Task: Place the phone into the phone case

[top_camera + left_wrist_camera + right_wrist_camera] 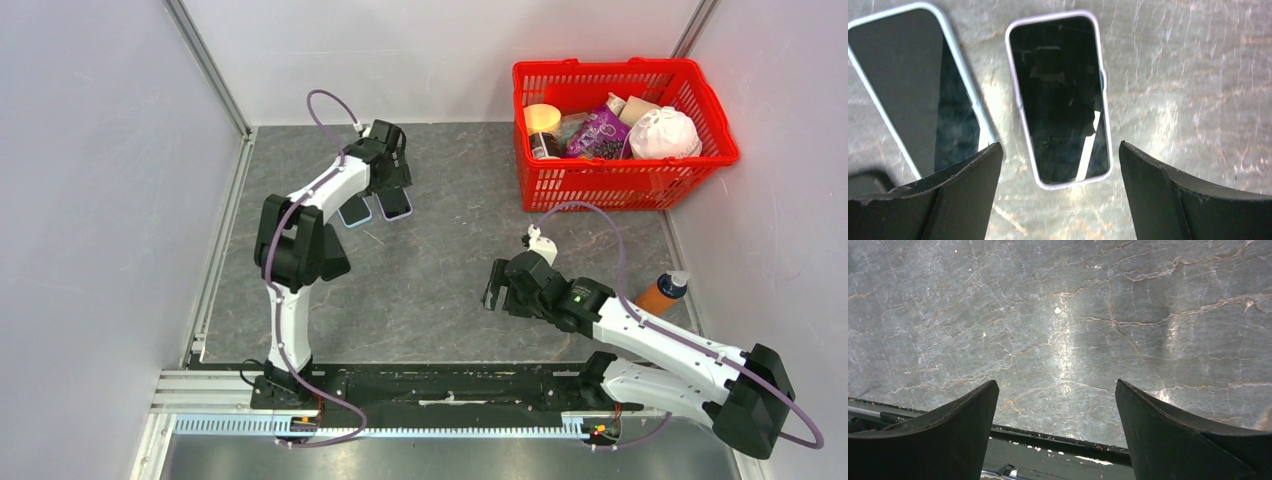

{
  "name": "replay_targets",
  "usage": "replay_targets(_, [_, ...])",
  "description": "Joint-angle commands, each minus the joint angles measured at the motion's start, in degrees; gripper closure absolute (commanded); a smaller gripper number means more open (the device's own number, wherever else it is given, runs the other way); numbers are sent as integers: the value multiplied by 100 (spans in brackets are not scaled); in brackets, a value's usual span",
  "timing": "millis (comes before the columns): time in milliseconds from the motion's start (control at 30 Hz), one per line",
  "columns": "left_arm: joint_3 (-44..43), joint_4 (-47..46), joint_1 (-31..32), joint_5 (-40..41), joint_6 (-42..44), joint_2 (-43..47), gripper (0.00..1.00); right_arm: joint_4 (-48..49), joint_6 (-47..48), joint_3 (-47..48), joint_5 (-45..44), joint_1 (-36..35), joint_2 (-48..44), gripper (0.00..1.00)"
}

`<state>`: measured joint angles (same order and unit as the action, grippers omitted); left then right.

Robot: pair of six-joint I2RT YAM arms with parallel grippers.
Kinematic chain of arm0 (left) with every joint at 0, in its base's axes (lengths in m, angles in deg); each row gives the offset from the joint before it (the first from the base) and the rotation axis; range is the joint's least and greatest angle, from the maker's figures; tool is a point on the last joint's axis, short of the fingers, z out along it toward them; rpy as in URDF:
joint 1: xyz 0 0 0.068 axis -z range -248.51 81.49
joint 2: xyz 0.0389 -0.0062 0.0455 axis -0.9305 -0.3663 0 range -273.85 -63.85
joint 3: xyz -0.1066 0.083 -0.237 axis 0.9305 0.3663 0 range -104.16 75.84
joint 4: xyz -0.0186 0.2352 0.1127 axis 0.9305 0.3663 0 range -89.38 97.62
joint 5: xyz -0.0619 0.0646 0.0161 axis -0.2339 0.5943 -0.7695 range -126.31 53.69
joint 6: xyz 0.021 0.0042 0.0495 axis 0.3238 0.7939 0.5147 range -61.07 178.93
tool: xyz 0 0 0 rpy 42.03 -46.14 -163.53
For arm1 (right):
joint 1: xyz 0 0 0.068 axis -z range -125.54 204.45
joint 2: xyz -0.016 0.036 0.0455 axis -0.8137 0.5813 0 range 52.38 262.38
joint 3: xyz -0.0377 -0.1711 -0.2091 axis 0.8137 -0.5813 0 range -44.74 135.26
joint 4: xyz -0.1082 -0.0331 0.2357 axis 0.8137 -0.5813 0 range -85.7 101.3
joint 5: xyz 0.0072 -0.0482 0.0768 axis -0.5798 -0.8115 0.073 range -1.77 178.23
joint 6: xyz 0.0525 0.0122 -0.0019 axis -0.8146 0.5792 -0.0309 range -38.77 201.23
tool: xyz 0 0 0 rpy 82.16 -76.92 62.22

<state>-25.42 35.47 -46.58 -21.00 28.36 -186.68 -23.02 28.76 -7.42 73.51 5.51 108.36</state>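
The work surface is a grey, veined stone-pattern table [450,250] enclosed by plain white walls. Nearest the bases, the right gripper [1055,385] hangs over bare table, jaws spread wide, holding nothing. An orange plastic bottle with a white cap [662,292] stands just beside the right arm.

Further out, at the far left, the left gripper [1058,149] hovers with its jaws wide apart and empty. In its wrist view, the near end of a flat, glossy black phone with a lilac rim [1060,95] lies between the fingers. Just beside the phone, not touching it, lies a flat dark phone with a pale blue rim [908,85].

At the far right sits a red plastic mesh basket [620,185] of mixed goods.

Step in hand: approach to grasp the phone. Insertion has not begun. The next move calls for lowering, closing across the phone's long edges and lifting a thin item lying flush on the table.
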Motion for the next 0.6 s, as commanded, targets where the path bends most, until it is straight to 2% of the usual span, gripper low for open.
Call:
replay_targets(0, [950, -608, 170, -238, -204, 1211, 8, 114, 64, 325, -439, 21, 53, 5])
replay_targets(133, [2298, -1082, 686, -92, -415, 2333, 8, 201, 121, 609, -614, 17, 302, 3])
replay_targets(300, [3691, -1317, 1594, 486, -445, 3534, 8, 462, 173, 706, -718, 21, 482, 3])
replay_targets(400, [4349, -1371, 2014, 587, -533, 4140, 8, 617, 175, 715, -868, 18, 494, 3])
replay_targets(567, [5185, -1375, 2365, 516, -661, 4948, 8, 1021, 0, 561, -1185, 17, 426, 3])
